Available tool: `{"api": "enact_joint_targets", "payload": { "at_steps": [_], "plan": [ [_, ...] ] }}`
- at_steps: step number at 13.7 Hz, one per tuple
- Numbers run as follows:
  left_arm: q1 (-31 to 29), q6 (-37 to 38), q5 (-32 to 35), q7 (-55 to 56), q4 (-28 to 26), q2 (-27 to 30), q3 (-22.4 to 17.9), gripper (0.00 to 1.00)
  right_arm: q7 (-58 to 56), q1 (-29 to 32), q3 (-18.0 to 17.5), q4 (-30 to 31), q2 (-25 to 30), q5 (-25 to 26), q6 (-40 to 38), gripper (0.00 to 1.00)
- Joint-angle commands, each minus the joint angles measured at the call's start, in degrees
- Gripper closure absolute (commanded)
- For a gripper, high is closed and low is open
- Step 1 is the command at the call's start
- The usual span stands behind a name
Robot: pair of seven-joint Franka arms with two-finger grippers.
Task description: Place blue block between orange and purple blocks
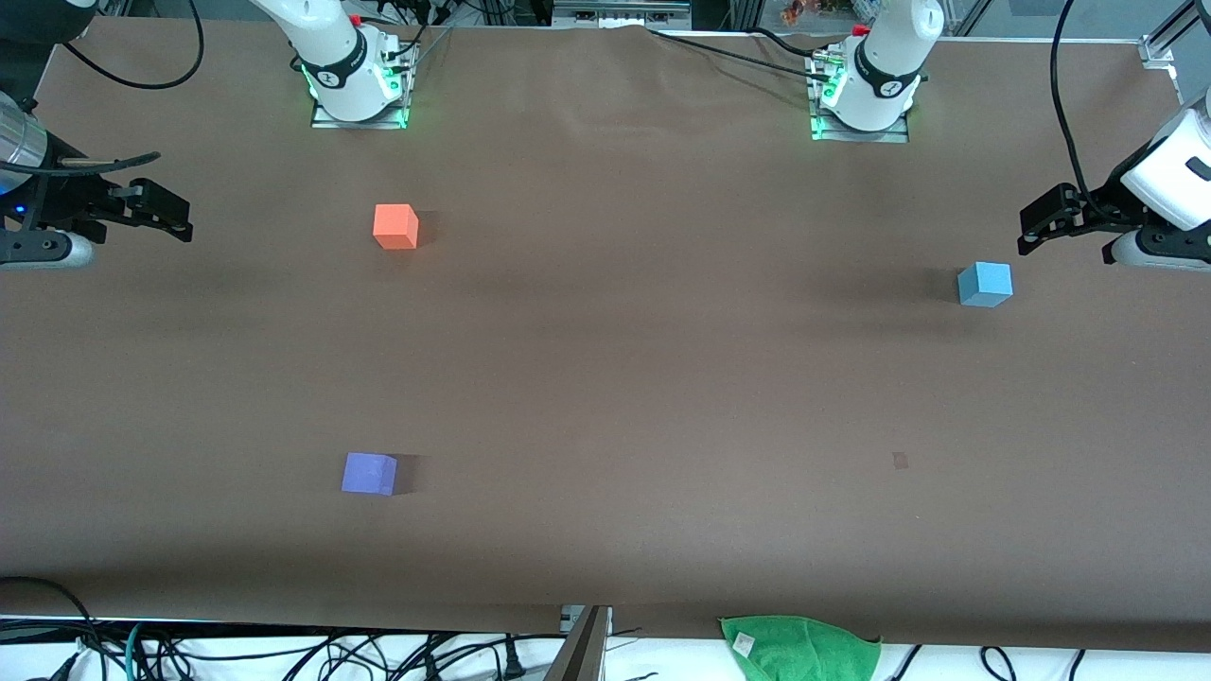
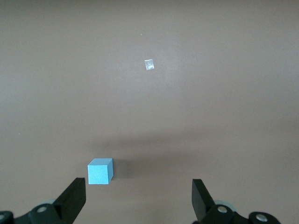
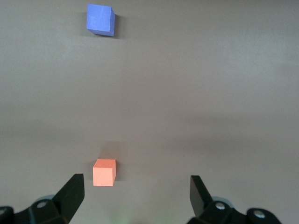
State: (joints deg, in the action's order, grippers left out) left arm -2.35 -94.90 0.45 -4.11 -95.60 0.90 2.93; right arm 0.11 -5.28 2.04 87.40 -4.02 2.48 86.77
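The table (image 1: pixel 605 378), covered in brown paper, carries three small cubes set well apart. Both arms hang up in the air at the table's ends. The left hand (image 1: pixel 1031 227) hovers over the left arm's end of the table, close to the blue block (image 1: pixel 985 284), its fingers spread wide and empty. The right hand (image 1: pixel 175 213) hovers over the right arm's end, fingers likewise spread with nothing between them; this arm appears to be waiting.

The orange block (image 1: pixel 395 226) sits toward the right arm's end, near that arm's base. The purple block (image 1: pixel 369 473) lies nearer the front camera than the orange one, roughly in line with it, with bare table between them.

Judging from this layout, the task has not started: the blue block rests untouched on the table, far from the gap it must fill. Grasping, carrying and placing all remain.

A green cloth (image 1: pixel 799 645) lies at the table's near edge.
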Motion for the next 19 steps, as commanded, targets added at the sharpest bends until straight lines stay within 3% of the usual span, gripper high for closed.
{"api": "enact_joint_targets", "payload": {
  "at_steps": [1, 19],
  "plan": [
    [-0.38, 1.03, -1.15, -0.55, 1.74, -0.72, 0.05, 0.0, -0.82, 0.35, -0.2, -0.56, -0.11, 0.33, -0.03, 0.0],
    [-0.38, 2.17, -1.15, -0.46, 1.82, -0.72, 0.05, 0.0, -0.82, 0.35, -0.19, -0.56, -0.11, 0.33, -0.03, 0.0]
  ]
}}
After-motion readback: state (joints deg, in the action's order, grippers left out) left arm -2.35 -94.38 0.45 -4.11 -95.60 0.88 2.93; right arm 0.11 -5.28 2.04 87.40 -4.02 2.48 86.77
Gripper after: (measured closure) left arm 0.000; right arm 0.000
